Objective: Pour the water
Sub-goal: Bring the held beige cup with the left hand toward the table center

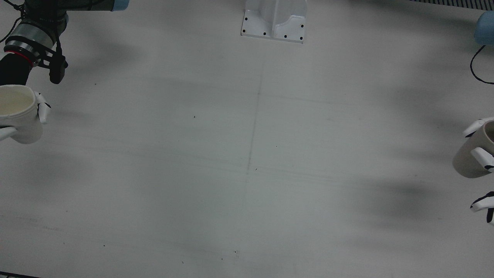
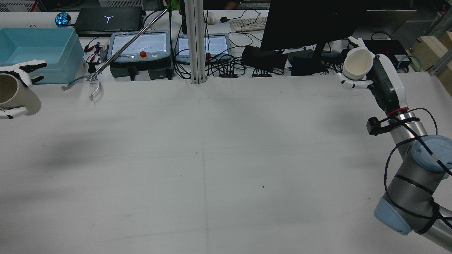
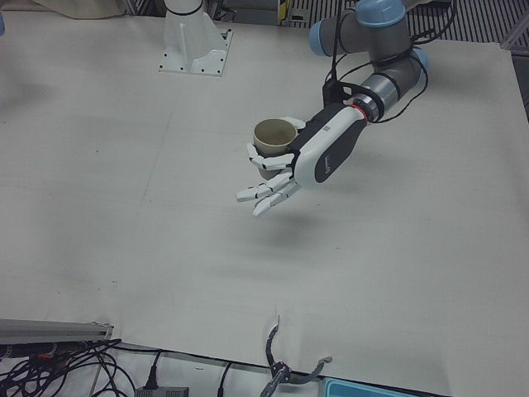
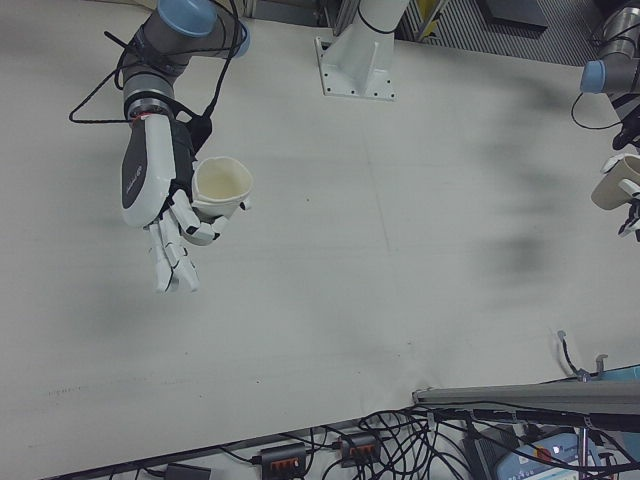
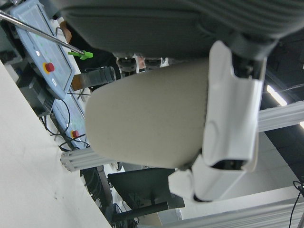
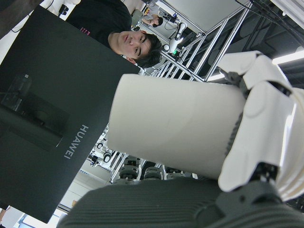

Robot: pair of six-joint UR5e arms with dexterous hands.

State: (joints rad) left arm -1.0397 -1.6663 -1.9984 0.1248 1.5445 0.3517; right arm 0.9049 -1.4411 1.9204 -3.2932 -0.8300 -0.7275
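My right hand [image 2: 381, 79] is shut on a white cup [image 2: 357, 63], held mouth up above the table's far right in the rear view. The same white cup [image 4: 220, 185] shows in the right-front view and at the front view's left edge [image 1: 17, 112]. My left hand [image 3: 306, 157] is shut on a tan cup [image 3: 273, 141], lifted over the table and tilted a little. That tan cup [image 2: 14, 93] sits at the rear view's left edge. The two cups are far apart, at opposite sides. Neither cup's contents are visible.
A white pedestal base [image 1: 274, 23] stands at the table's robot side. Beyond the far edge are a blue bin [image 2: 35, 53], two teach pendants [image 2: 139, 46], a metal grabber tool [image 2: 91, 79] and a black monitor [image 2: 307, 24]. A person [image 6: 128, 38] shows behind the monitor.
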